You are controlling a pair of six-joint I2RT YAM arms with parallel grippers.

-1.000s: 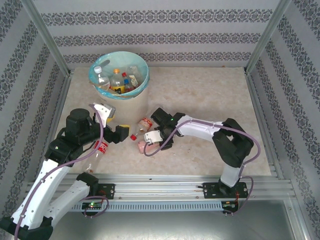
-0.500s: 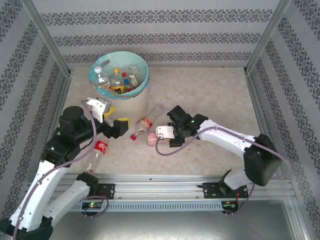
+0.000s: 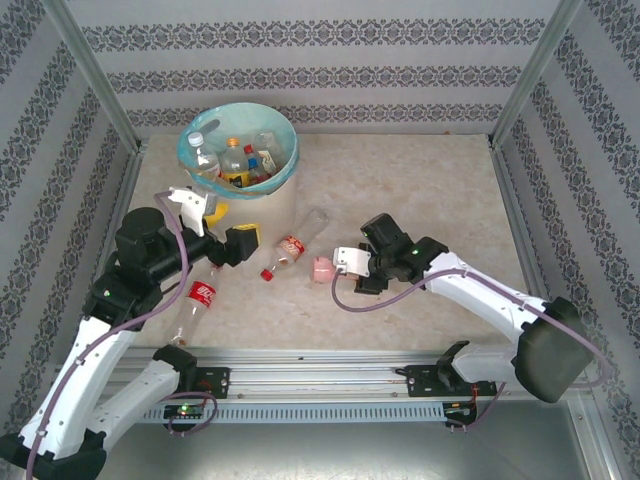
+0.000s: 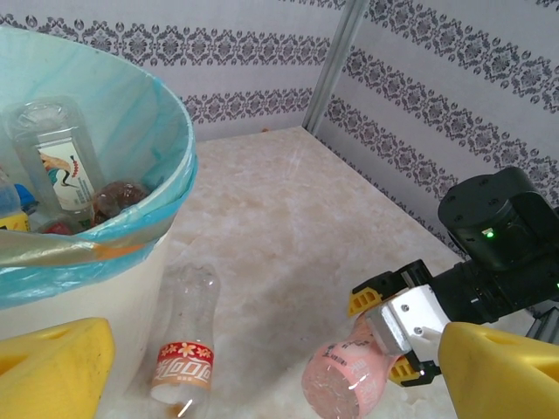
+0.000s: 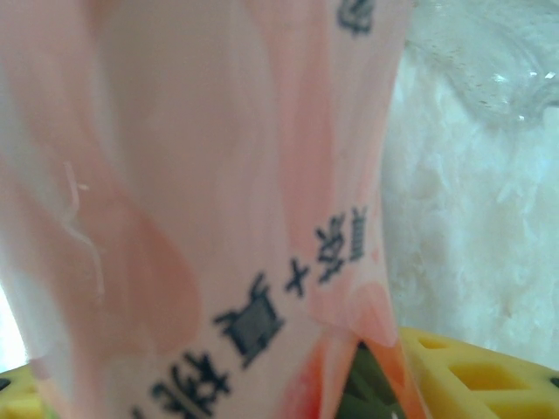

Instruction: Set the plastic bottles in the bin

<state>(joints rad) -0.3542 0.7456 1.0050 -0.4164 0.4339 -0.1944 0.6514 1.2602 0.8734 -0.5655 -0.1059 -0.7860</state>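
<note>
Three bottles outside the bin; carry-to-bin step in hand, as I judge it.

Top view: right gripper (image 3: pixel 338 266) clamped on pink-labelled bottle (image 3: pixel 321 268), well apart from bin (image 3: pixel 285 165); left gripper (image 3: pixel 230 225) spread, empty, near red-labelled bottle (image 3: pixel 290 245); second red-labelled bottle (image 3: pixel 200 298) beside left arm. Next move probably calls for a hand-over to the left gripper. Left wrist: bin holds several bottles; beige marbled tabletop (image 4: pixel 262 218), striped patterned walls (image 4: pixel 437 78). Right wrist: pink label pinched between yellow fingers (image 5: pixel 472 367).
</note>
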